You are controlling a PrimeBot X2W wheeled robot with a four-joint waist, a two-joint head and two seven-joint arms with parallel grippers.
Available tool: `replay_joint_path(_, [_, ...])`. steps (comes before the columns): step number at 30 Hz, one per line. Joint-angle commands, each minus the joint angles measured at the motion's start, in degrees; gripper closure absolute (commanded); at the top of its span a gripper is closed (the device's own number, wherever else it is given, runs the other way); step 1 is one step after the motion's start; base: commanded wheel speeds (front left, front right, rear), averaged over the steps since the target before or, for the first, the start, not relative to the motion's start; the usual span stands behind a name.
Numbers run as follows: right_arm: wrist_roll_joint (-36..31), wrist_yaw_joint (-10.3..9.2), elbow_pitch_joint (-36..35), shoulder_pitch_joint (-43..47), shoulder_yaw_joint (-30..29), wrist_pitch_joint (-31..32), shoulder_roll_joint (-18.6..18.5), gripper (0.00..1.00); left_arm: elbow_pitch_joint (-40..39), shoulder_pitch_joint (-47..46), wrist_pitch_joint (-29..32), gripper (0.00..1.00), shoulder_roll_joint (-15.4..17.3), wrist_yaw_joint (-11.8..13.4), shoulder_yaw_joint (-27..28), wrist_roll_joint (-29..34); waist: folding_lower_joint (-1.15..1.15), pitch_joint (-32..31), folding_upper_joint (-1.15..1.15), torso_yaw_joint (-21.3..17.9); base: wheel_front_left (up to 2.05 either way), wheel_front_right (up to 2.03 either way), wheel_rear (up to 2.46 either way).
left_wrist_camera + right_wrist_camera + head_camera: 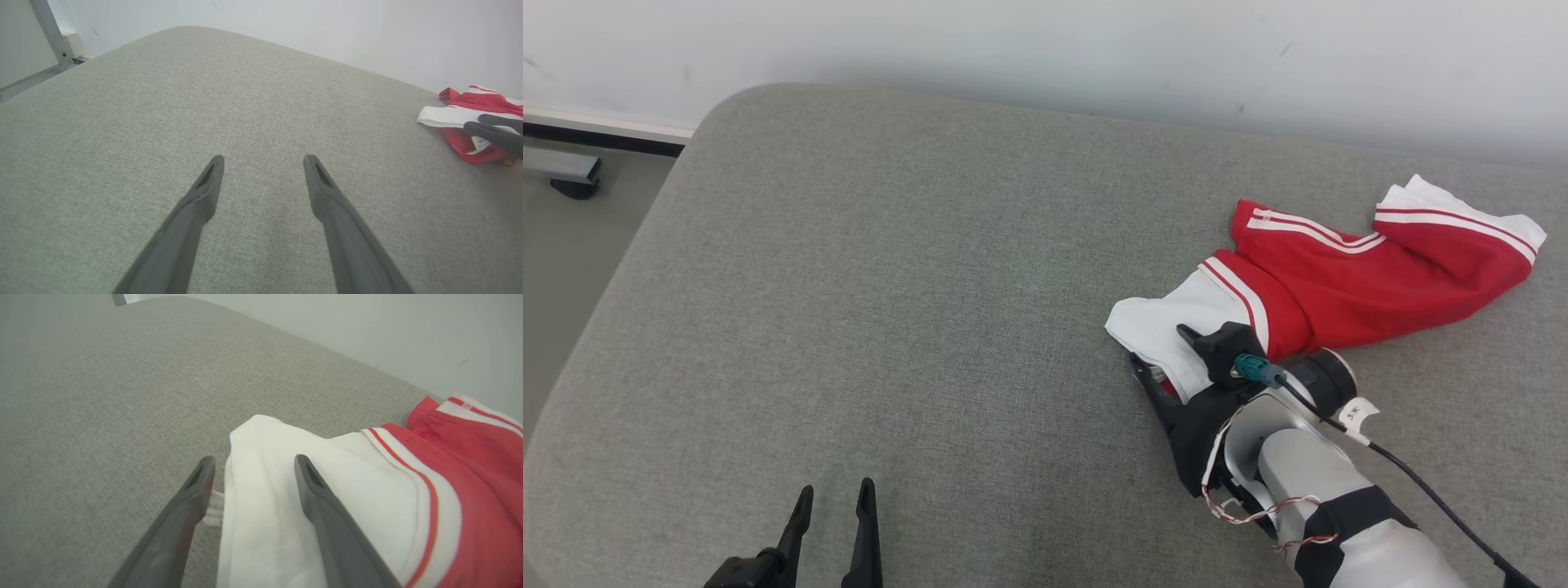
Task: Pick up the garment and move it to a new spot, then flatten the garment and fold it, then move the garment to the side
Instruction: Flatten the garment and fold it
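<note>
A red garment (1339,278) with white stripes and a white end lies crumpled at the right of the grey cushioned surface (890,286). My right gripper (1160,347) is open at the garment's white near-left end. In the right wrist view the white fold (261,506) lies between the spread fingers of the right gripper (253,461), one finger on the cloth and the other beside it on the cushion. My left gripper (836,487) stands open at the lower left, over bare cushion, with nothing between the fingers of the left gripper (264,159). The garment (461,116) also shows far right in the left wrist view.
A pale wall (1094,49) runs along the cushion's far edge. The cushion's rounded left edge drops to the floor, where a grey metal foot (568,171) stands. Wide bare cushion lies left of the garment.
</note>
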Motion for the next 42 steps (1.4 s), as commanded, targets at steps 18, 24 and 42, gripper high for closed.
replay_joint_path(18, [-2.0,-0.14,1.6,-2.1,-9.6,-8.5,1.2,1.0,-0.2,2.1,-0.2,0.0,-0.1,-0.1,1.2,-0.2,0.0,-2.5,0.0,-1.2,0.0,0.0,0.0])
replay_joint_path(24, [-1.8,-0.14,-13.1,4.3,-24.8,-10.3,2.2,1.0,-0.4,3.4,-0.2,0.0,-0.1,-0.4,2.8,0.7,0.0,-4.7,0.0,-4.9,0.0,0.0,0.0])
replay_joint_path(42, [-4.8,-0.14,-24.1,29.6,-44.6,-10.3,5.5,0.0,-0.5,2.2,-0.2,0.0,-0.1,-1.3,3.7,1.9,0.0,-5.3,0.0,-14.7,0.0,0.0,0.0])
